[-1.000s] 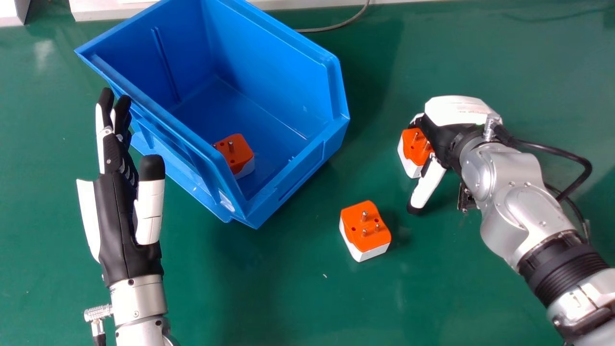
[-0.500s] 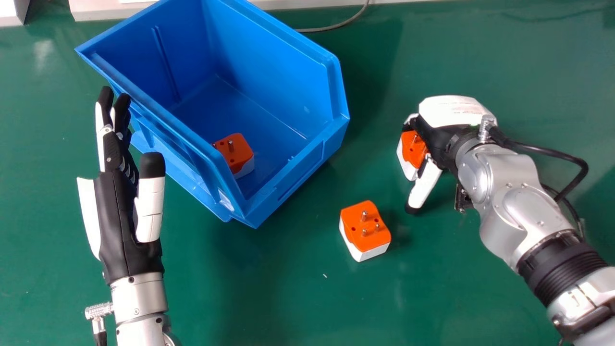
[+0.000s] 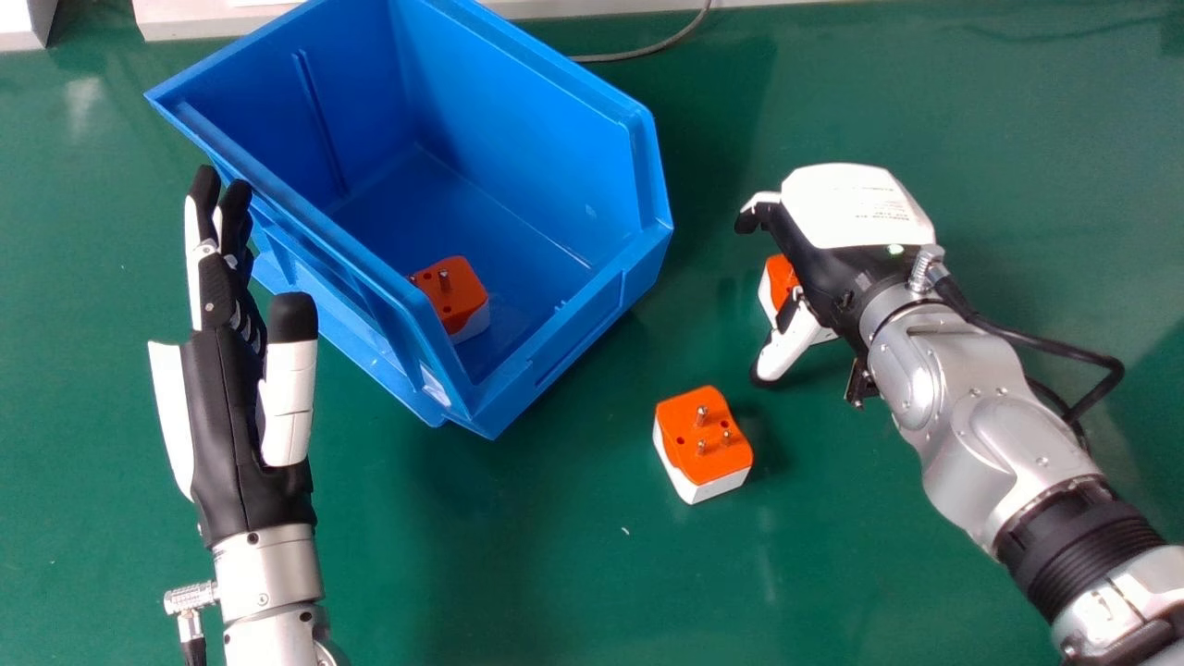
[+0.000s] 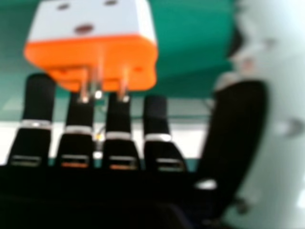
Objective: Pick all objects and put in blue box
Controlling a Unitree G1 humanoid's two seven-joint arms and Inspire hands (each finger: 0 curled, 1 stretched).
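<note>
Right robot hand (image 3: 856, 208) at the right of the head view, low over the table (image 3: 518, 555) — open, fingers mostly straight, thumb held apart, no grip visible. Partly hidden beneath: an orange-and-white plug adapter (image 3: 780, 276), with pins close to the fingertips in the right hand view; actual contact impossible to confirm. Judged as lining up for a grasp, with closing of fingers and thumb needed next. Main risk: pushing or tipping the adapter instead of pinching it, from closing off-centre or too near the fingertips. Also possible: slip or twist on lifting, from purchase on the pins or one corner only. Farther out, between hand and box but nearer the robot: a second adapter (image 3: 703, 439), pins up on the table, apart from the thumb, yet open to a knock from too low a sweep. Beyond, the blue box (image 3: 518, 120) with a third adapter (image 3: 453, 296) inside. Likely trouble on the carry: a catch on the rim from too little lift, or a bounce off the adapter inside on release. At the left, the left robot hand (image 3: 240, 435), open beside the box — any inward drift liable to nudge the wall.
</note>
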